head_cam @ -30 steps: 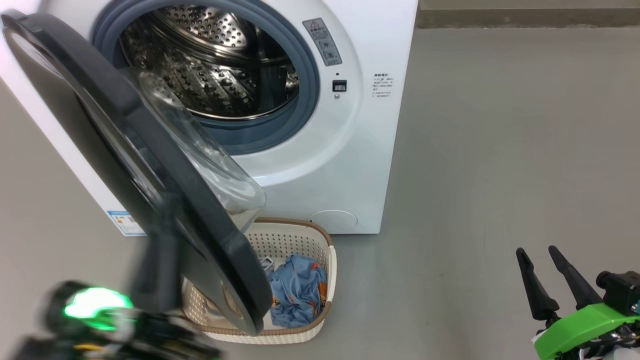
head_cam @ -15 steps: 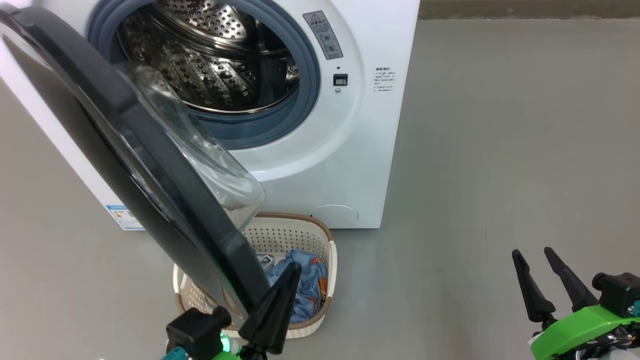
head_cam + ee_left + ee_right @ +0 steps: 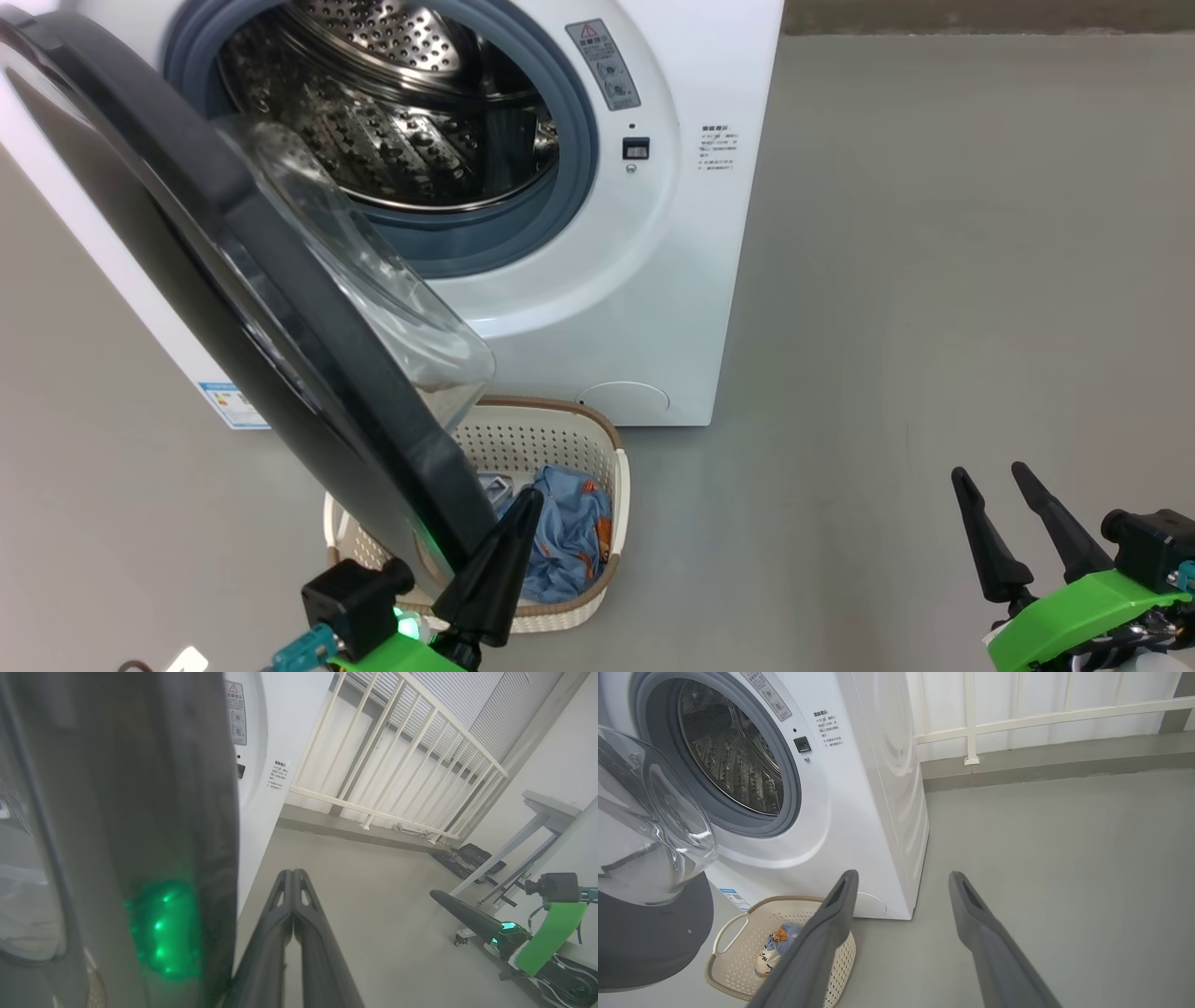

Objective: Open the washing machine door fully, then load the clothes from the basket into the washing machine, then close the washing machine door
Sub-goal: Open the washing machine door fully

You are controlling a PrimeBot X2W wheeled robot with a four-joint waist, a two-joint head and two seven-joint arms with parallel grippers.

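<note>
The white washing machine (image 3: 672, 280) shows its steel drum (image 3: 411, 121) behind the black washing machine door (image 3: 233, 308). The door stands swung out, and its lower edge hangs over the left part of the basket (image 3: 569, 431). Light-blue clothes (image 3: 565, 532) lie in the basket. My left gripper (image 3: 530, 495) is shut and empty, its tip just right of the door's lower edge and above the basket; the left wrist view has the door (image 3: 117, 812) close beside the shut left gripper (image 3: 293, 872). My right gripper (image 3: 988, 469) is open and empty over bare floor at the right. Past the open right gripper (image 3: 903, 875) I see the basket (image 3: 738, 933) and the clothes (image 3: 777, 945).
Grey floor (image 3: 934, 233) runs right of the machine. A white railing (image 3: 397, 765) stands behind, with a black case (image 3: 469, 858) and grey table legs (image 3: 514, 858) by the wall. A small blue label (image 3: 224, 406) sits low on the machine's front.
My left arm has come from the lower left, behind the door, to the right of the door's lower edge, and sunk a lot. The right gripper has held still. The camera has tilted a little.
</note>
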